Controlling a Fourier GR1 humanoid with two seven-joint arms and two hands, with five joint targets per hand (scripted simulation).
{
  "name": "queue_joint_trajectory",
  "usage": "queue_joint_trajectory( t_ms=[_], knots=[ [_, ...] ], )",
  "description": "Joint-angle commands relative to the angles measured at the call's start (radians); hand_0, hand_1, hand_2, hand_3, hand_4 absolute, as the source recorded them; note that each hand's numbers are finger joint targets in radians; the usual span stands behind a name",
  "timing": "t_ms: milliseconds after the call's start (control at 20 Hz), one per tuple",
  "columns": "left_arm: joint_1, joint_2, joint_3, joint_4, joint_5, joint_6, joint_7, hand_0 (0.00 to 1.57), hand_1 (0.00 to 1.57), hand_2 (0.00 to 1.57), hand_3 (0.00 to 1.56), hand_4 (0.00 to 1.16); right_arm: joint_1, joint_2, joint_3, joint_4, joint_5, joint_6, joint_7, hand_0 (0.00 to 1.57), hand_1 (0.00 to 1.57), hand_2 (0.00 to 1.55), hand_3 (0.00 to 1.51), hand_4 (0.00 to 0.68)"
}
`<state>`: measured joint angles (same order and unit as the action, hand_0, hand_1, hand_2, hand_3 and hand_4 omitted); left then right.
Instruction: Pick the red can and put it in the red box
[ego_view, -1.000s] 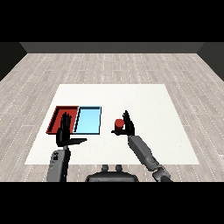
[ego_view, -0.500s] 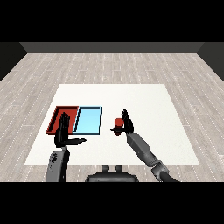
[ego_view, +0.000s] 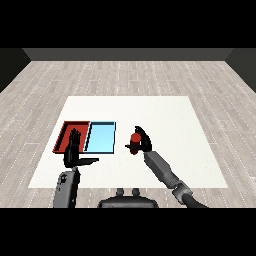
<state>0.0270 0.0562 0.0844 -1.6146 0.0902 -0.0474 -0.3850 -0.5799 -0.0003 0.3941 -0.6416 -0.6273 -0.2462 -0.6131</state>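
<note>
One head-height view looks down and forward across the table (ego_view: 165, 107).

The white table (ego_view: 150, 112) is a rectangular surface standing on a grey plank floor (ego_view: 125, 75). Two trays lie directly on it, in the left half toward the near edge. The red tray (ego_view: 67, 131) lies farthest left; part of its near portion is hidden from view. The light blue tray (ego_view: 102, 137) lies at 3 o'clock of the red tray, touching it along one long side, with the far edges of both in line. Both trays sit flat and square to the table edges. Whether the red can (ego_view: 134, 141), at 3 o'clock of the blue tray, rests on the surface cannot be determined.
</note>
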Motion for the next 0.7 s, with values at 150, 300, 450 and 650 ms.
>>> queue_joint_trajectory(
  t_ms=[150,300,450,650],
  knots=[
    [0.055,-0.003,-0.016,-0.068,-0.005,-0.005,0.003,0.0,0.0,0.0,0.0,0.0,-0.066,0.0,-0.018,0.05,0.023,-0.081,0.026,1.5,1.5,1.47,1.44,0.667],
    [0.033,-0.011,-0.027,-0.069,-0.027,0.02,0.019,0.0,0.0,0.0,0.0,0.0,-0.063,-0.005,-0.041,0.025,0.096,-0.089,0.042,1.49,1.49,1.46,1.44,0.661],
    [0.049,0.023,0.002,-0.055,0.001,-0.023,0.018,0.0,0.0,0.0,0.0,0.0,0.001,0.0,-0.025,0.0,0.143,-0.088,0.003,1.47,1.47,1.45,1.43,0.646],
    [-0.019,0.0,-0.006,0.035,-0.009,-0.01,-0.004,0.0,0.0,0.0,0.0,0.0,0.0,0.0,0.001,-0.132,0.189,-0.174,0.101,1.47,1.47,1.46,1.42,0.652]
  ],
)
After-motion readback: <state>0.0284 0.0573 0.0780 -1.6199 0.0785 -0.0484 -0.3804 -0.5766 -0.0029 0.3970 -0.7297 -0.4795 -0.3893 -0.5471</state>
